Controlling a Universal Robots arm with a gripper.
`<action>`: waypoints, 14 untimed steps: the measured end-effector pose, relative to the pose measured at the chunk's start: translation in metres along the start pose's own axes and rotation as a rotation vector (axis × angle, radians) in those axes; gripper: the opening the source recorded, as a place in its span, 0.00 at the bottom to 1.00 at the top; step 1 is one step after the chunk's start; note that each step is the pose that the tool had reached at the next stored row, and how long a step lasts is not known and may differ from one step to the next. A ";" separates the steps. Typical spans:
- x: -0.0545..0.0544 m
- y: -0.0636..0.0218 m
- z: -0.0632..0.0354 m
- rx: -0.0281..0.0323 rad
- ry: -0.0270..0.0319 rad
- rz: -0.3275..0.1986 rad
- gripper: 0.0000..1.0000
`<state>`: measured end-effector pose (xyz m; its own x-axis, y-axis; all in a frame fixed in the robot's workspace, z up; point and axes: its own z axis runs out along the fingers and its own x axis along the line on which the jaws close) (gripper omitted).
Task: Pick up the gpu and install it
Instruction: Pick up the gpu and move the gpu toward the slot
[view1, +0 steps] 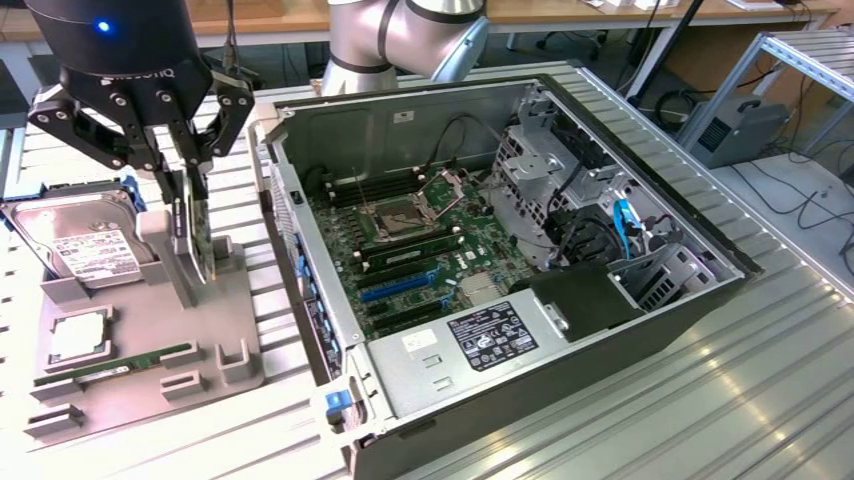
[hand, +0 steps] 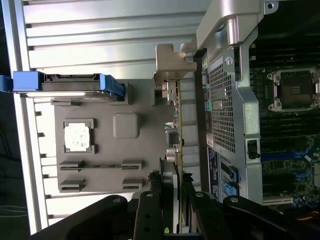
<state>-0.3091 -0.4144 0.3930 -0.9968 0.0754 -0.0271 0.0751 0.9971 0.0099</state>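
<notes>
Robotiq-lettered pincer (view1: 187, 208) clamps upright gpu (view1: 196, 258) on grey tray (view1: 160, 385).

Green motherboard (view1: 454, 250), grey tray (view1: 200, 320), blue drive caddy (hand: 107, 84), dark gpu (view1: 200, 252)

gpu (view1: 203, 258) on tray (view1: 140, 395), in pincer (view1: 187, 220) — case (view1: 587, 400) beside

Black end effector (view1: 184, 205) with blue light (view1: 103, 26), silver-grey arm (view1: 400, 40).
</notes>
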 end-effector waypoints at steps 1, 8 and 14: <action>0.000 0.0000 -0.0005 0.0000 -0.0001 0.000 0.27; 0.000 0.0000 -0.0030 0.0000 0.0000 0.000 0.27; 0.000 0.0000 -0.0053 0.0001 0.0000 0.000 0.27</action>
<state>-0.3090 -0.4144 0.3984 -0.9968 0.0753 -0.0271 0.0751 0.9971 0.0099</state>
